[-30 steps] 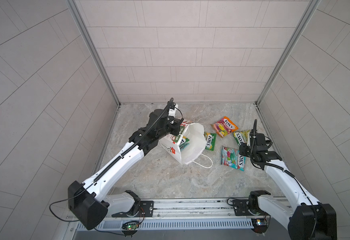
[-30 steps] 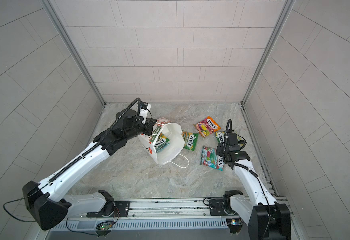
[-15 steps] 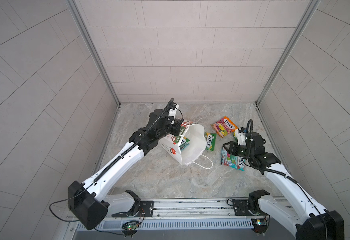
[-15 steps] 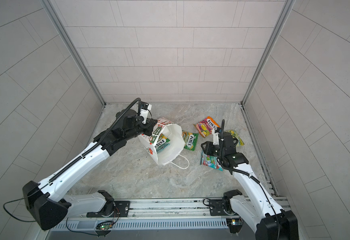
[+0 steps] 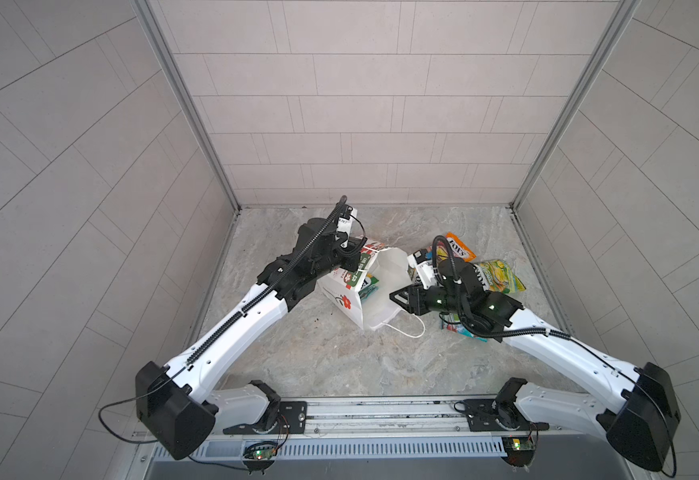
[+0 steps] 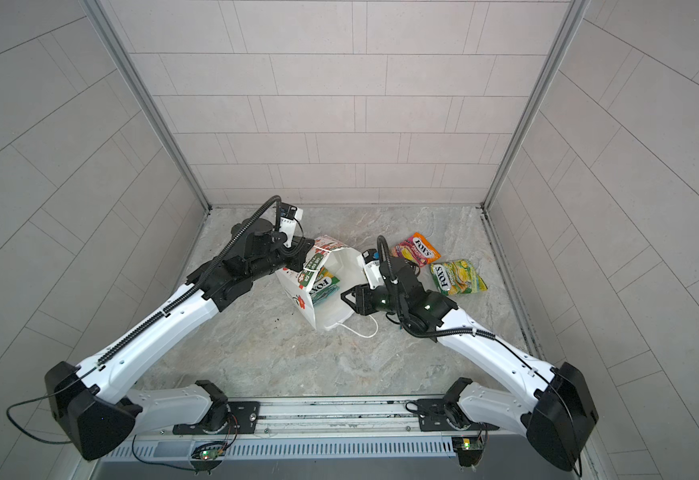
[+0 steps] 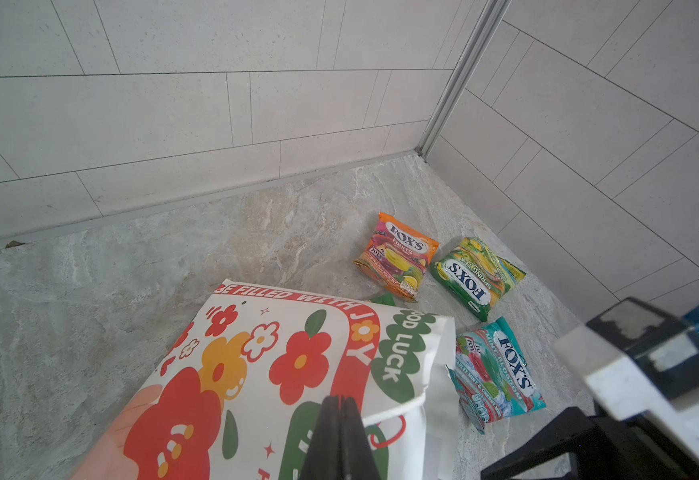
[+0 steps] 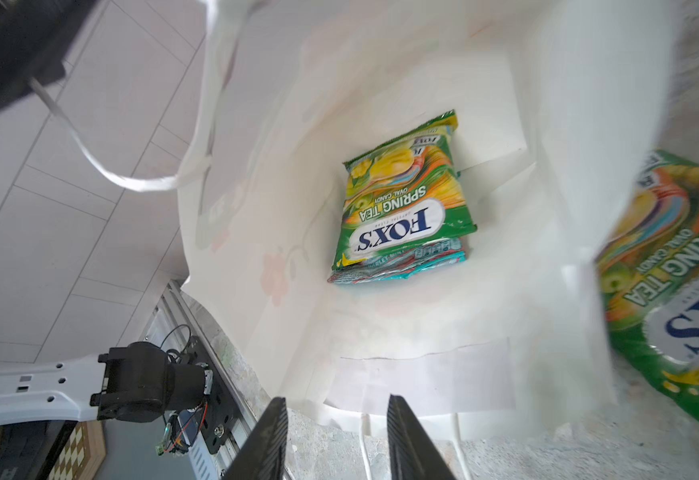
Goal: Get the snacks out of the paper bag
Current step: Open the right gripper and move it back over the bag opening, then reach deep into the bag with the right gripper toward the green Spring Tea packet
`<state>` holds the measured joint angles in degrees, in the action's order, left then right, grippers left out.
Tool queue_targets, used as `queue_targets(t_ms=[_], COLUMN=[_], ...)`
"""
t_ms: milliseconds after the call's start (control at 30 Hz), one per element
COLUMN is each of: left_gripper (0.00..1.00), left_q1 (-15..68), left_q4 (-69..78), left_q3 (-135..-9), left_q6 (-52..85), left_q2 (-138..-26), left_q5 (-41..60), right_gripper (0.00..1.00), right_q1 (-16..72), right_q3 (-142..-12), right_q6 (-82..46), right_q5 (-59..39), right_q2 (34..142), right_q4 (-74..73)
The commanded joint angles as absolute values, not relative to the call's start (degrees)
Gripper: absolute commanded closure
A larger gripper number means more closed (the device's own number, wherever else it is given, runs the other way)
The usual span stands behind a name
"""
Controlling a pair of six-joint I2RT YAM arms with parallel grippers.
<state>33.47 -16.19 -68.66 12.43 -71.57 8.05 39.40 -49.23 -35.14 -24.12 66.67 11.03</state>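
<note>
The left pincer is clamped together on the upper rim of the paper bag. The bag lies on its side near the middle of the worktop, with its mouth held open toward the right edge.

Deep inside, against the bag's base, two snacks remain. A green-yellow Spring Tea pouch lies on top of a teal pouch, of which only one edge shows.

The right pincer sits at the bag's mouth, jaws apart with nothing between them, pointed in at that pair.

Outside, just beside the mouth and partly hidden by the bag's wall, lies a second Spring Tea pouch. Nearer the far right corner, an orange-purple Fruits pouch and a third Spring Tea pouch lie flat. A teal-red Mint Blossom pouch lies closer to the front edge. All three are clear of the bag.

By this count, four pouches are out and two are left, so the task looks about two-thirds done. The right pincer has yet to reach in, and the top pouch looks the likelier one to grip first.
</note>
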Motion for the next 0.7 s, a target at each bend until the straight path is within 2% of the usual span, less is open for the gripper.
queue_targets(t_ms=[0, 233, 667], left_gripper=[1.00, 1.00, 1.00], left_q1=[33.57, 33.57, 33.58], left_q4=[-15.67, -15.47, -15.21], left_q3=[-69.51, -69.34, -69.25], left_q6=[12.13, 12.32, 12.46], left_q2=[-70.05, -69.98, -69.62], left_q5=[7.13, 6.44, 6.78], right_gripper=[0.59, 0.61, 0.60], right_q1=[41.46, 43.55, 43.68], right_q3=[-51.15, -55.17, -64.25], right_q6=[-34.98, -35.63, -46.50], right_q5=[-21.20, -18.44, -10.30], right_q2=[70.07, 78.86, 93.60], right_q4=[10.25, 10.11, 11.34])
